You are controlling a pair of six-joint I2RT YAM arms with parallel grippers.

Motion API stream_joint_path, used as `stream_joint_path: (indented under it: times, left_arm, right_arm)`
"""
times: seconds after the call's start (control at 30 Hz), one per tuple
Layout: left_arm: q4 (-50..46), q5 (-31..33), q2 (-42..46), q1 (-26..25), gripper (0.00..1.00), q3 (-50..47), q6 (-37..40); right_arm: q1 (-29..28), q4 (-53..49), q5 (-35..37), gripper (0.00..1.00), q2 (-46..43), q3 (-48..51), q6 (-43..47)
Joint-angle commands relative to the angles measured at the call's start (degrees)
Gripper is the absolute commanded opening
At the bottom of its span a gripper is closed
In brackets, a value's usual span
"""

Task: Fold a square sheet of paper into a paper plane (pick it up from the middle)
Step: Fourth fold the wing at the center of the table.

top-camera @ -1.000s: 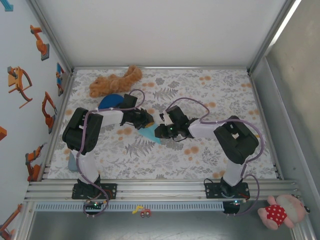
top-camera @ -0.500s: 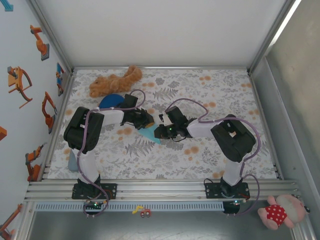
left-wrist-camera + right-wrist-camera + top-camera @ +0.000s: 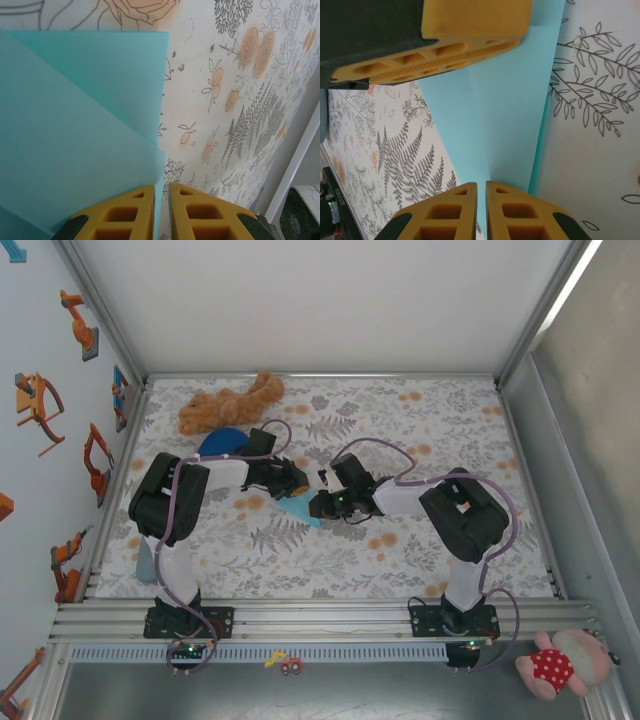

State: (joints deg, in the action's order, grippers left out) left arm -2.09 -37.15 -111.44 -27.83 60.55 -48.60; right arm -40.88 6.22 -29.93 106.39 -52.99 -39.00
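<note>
The part-folded blue sheet (image 3: 300, 510) lies mid-tabletop (image 3: 420, 540) between the arms. The left pincer (image 3: 296, 486) is slightly open at its far edge, and the right pincer (image 3: 316, 506) is clenched on its right edge.

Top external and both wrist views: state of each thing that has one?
sheet of paper: partly folded, layers overlapping, pinched by the right gripper only
left gripper: slightly open at the edge of the sheet of paper
right gripper: shut on the sheet of paper
brown plush toy: lying at the far left, untouched
dark blue dome: resting, partly hidden by the left arm
pink plush toy: lying beyond the near right corner
</note>
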Motion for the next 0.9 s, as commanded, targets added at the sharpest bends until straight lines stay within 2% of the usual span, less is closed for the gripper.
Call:
stream_joint_path:
  times: [0.0,0.5,0.87]
  left_arm:
    - [-1.31,-0.98,-1.40,-0.32,0.17,1.50,1.49]
    - [-2.41,-0.55,-2.46,-0.38,0.17,1.40,1.68]
    - [-2.81,-0.29,-2.73,-0.28,0.16,1.14,2.02]
  right_arm:
    - [0.28,-2.00,1.20,0.12,1.09,-0.97,0.82]
    - [0.28,-2.75,0.86,0.12,1.94,-0.89,0.71]
    - [2.34,2.27,5.24,0.16,-7.51,3.65,-2.95]
